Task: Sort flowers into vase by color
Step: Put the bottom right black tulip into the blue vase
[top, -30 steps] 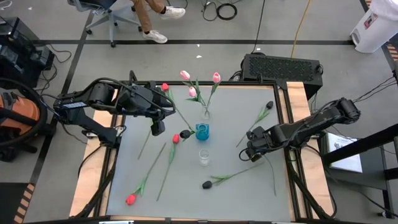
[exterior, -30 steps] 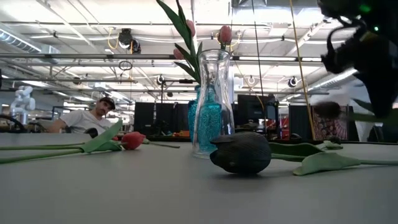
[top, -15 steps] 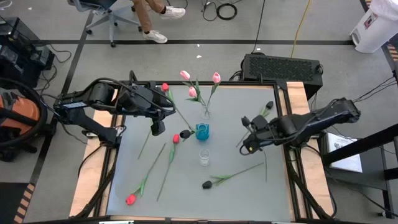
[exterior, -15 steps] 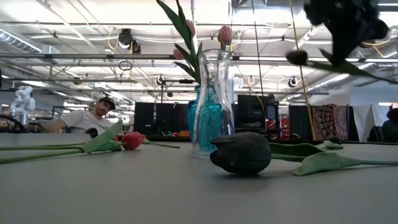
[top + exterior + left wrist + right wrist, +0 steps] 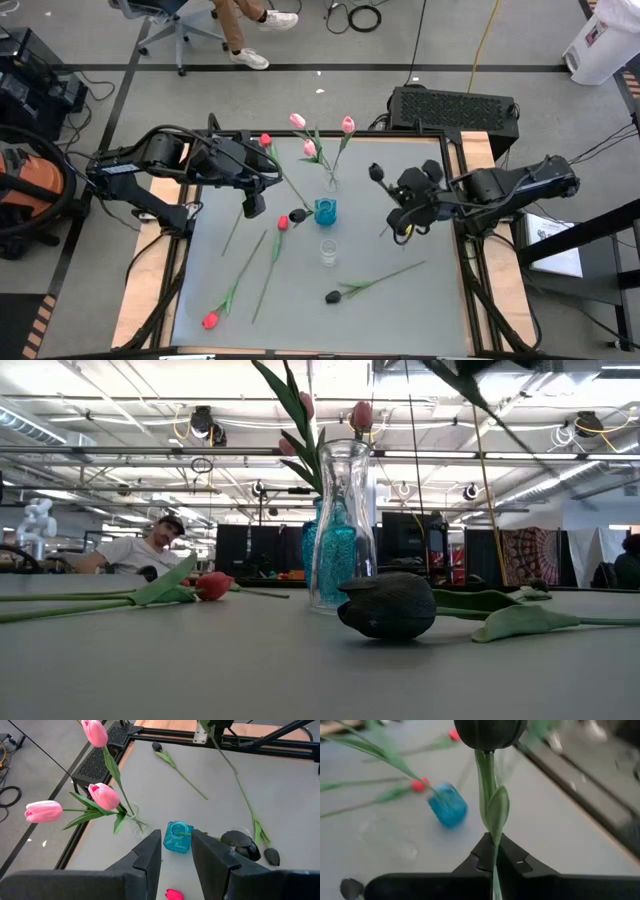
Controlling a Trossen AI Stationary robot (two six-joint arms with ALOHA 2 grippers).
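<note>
Black tulip pinched in my right gripper [image 5: 492, 851]

My right fingers clamped tight on the black tulip [image 5: 377, 173] stem, right of centre; my left gripper [image 5: 176, 856] stood part open, empty, high up, left of the blue vase [image 5: 178, 837].

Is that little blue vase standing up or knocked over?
Standing upright. From above, the blue vase shows its round open mouth, and the left wrist view shows it resting on its base.

Three vases cluster mid-table: tall glass vase [image 5: 331, 183] with pink tulips, blue vase [image 5: 325, 211], small clear vase [image 5: 328, 252]. Loose stems cross the left half and near edge. Open table [image 5: 400, 310] lies at the near right corner.
</note>
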